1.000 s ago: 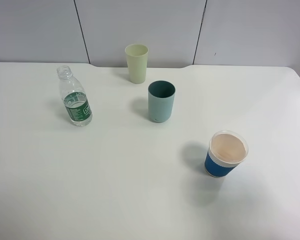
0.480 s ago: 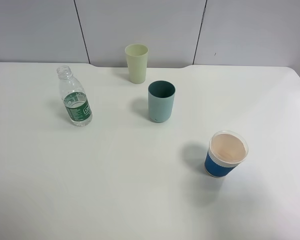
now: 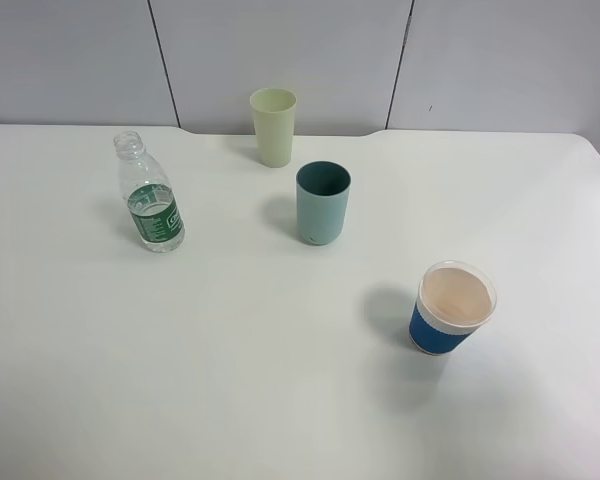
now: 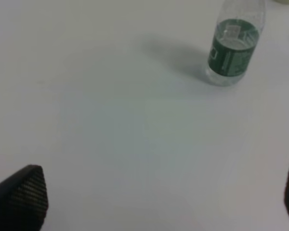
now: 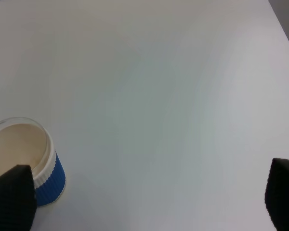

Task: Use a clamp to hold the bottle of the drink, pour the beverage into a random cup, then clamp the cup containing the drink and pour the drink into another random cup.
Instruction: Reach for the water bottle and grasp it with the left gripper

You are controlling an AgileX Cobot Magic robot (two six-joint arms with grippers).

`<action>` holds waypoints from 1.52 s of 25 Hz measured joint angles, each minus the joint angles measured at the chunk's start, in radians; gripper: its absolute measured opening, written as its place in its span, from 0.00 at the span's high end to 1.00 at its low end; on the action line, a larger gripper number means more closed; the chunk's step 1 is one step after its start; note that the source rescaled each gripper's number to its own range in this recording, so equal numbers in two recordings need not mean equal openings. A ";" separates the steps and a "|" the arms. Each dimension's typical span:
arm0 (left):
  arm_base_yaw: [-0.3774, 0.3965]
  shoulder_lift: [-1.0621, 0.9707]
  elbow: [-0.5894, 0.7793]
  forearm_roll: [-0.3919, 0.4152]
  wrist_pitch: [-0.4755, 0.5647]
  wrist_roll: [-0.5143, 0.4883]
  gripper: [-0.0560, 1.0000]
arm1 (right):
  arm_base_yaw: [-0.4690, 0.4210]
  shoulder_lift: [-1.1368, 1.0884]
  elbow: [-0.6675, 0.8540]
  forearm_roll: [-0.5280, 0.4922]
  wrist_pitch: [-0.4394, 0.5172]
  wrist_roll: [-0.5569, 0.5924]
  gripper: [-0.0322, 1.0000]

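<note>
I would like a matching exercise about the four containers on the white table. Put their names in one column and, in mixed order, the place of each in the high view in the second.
Column one
1. bottle
2. teal tumbler
3. pale yellow-green tumbler
4. blue paper cup

Column two
A. farthest back
B. farthest right and nearest the front
C. farthest left
D. in the middle of the group

Pairs: 1-C, 2-D, 3-A, 4-B

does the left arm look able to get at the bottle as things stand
Probably yes: the left tool is open, only bare table lies between it and the upright bottle, and the teal cup stands well apart.
</note>
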State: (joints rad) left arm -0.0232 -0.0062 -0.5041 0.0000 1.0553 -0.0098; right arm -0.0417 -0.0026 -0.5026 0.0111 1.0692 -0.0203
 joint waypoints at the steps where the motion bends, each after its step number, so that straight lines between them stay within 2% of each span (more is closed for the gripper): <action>1: 0.000 0.000 0.000 0.000 0.000 0.000 0.00 | 0.000 0.000 0.000 0.000 0.000 0.000 0.17; 24: 0.000 0.000 0.000 0.000 -0.003 -0.004 0.00 | 0.000 0.000 0.000 0.000 0.000 0.000 0.17; 29: 0.000 0.001 -0.033 0.000 -0.037 -0.004 0.00 | 0.000 0.000 0.000 0.000 0.000 0.000 0.17; 38: 0.000 0.180 -0.051 0.013 -0.093 -0.005 0.00 | 0.000 0.000 0.000 0.000 0.000 0.000 0.17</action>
State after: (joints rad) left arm -0.0232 0.1740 -0.5551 0.0131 0.9624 -0.0148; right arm -0.0417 -0.0026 -0.5026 0.0111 1.0692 -0.0203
